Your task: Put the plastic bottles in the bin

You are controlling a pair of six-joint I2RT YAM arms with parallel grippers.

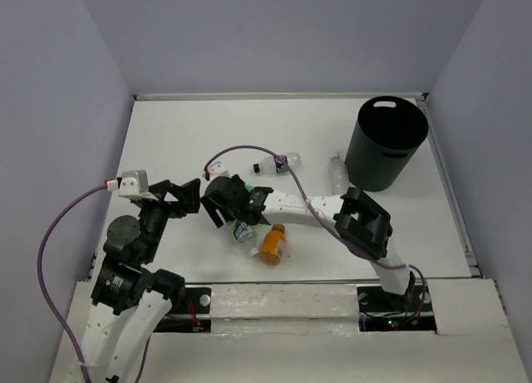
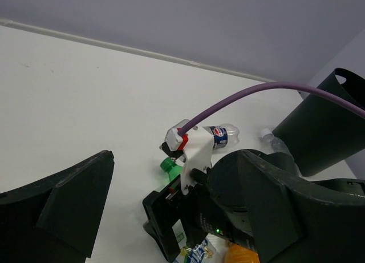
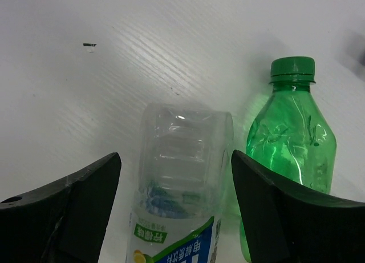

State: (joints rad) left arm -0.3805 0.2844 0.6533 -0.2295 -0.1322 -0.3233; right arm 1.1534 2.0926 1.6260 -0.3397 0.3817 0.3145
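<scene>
Now my right pincer (image 3: 175, 156) stands wide and holds nothing, one finger on either side of the clear bottle (image 3: 182, 177), which lies flat on the surface (image 3: 80, 92). Its long axis runs straight away from me, base outward, so my jaws cross it squarely. The green bottle (image 3: 292, 137) lies just beside it on the right, cap outward; closing could nudge it, I judge. My left pincer (image 1: 184, 198) is also wide and empty, farther off. The bin (image 1: 378, 163) stands well apart, at the far right.
</scene>
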